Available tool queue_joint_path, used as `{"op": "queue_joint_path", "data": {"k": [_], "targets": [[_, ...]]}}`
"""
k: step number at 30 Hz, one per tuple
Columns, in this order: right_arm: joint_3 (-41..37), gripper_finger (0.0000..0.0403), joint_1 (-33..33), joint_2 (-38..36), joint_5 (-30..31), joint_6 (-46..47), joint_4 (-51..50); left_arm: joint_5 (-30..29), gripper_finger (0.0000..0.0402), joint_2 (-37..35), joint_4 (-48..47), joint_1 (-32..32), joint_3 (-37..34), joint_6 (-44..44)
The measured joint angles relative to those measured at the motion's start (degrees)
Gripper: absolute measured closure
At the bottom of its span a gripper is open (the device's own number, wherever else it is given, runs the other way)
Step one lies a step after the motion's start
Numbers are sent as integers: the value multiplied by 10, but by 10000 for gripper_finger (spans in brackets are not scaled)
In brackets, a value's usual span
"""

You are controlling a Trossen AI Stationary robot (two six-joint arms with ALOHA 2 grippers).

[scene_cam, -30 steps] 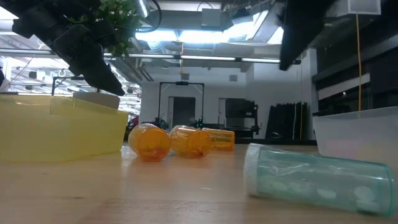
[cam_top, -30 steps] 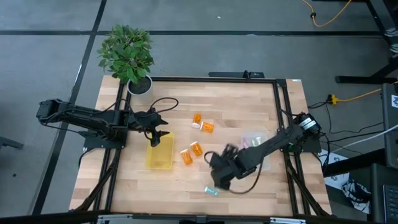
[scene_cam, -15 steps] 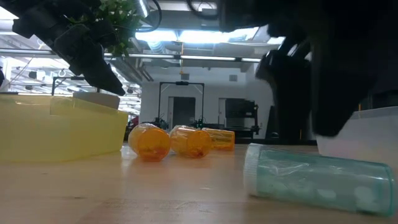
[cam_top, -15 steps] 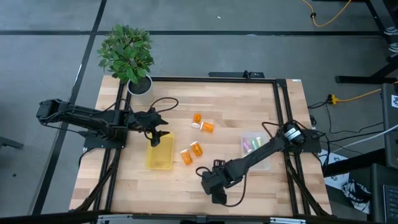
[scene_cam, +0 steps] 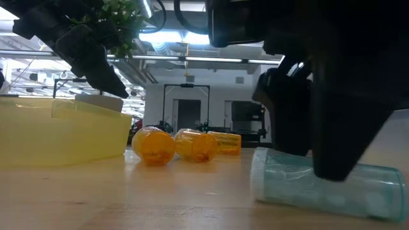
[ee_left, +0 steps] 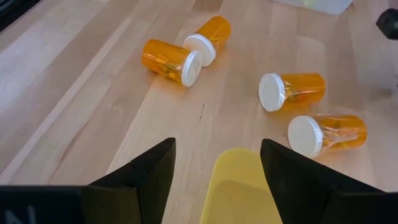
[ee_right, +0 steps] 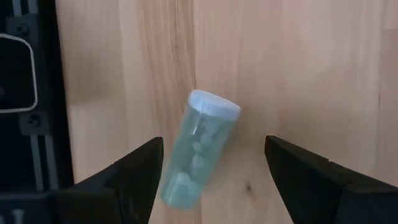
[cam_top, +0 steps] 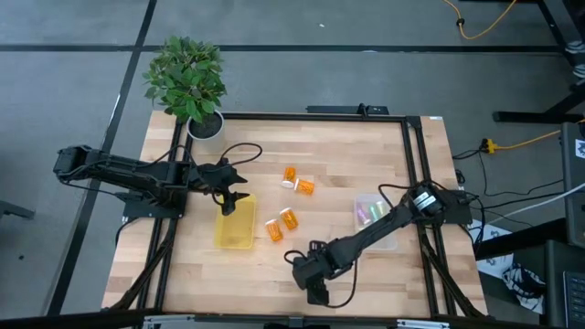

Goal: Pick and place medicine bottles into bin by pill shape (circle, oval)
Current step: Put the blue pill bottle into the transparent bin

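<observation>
A pale green clear vial point(ee_right: 199, 152) lies on its side on the wood near the table's near edge, its cap toward the left; it also shows in the low view point(scene_cam: 287, 182). My right gripper point(ee_right: 212, 149) is open and low over it, one finger on either side, apart from it. In the high view the gripper point(cam_top: 311, 280) hides the vial. Two pairs of orange white-capped bottles point(cam_top: 289, 219) point(cam_top: 297, 180) lie on their sides mid-table. My left gripper point(cam_top: 228, 196) is open and empty over the far end of the yellow bin point(cam_top: 235, 228).
The clear bin point(cam_top: 391, 239) at the right holds several pastel vials point(cam_top: 370, 212). A white plant pot point(cam_top: 206, 125) stands at the far left corner. The four orange bottles show in the left wrist view point(ee_left: 171, 56). Black frame rails run along the table edges.
My right gripper has gone toward the table's near edge and a little left, and down, until its open fingers stand on either side of the green vial. The vial has stayed where it lay.
</observation>
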Motion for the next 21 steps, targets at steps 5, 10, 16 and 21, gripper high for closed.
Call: {"op": "queue_joint_path", "data": {"k": [5, 10, 16, 21], "targets": [[0, 120, 0, -1, 40, -37, -35, 0, 172, 0, -1, 0, 0, -13], [0, 120, -9, -2, 102, -45, -109, 0, 172, 0, -2, 0, 0, -13], [0, 120, -13, -2, 140, -84, -125, 0, 172, 0, -2, 0, 0, -13], [0, 120, -14, -4, 139, -92, -139, 0, 172, 0, -3, 0, 0, -13]]}}
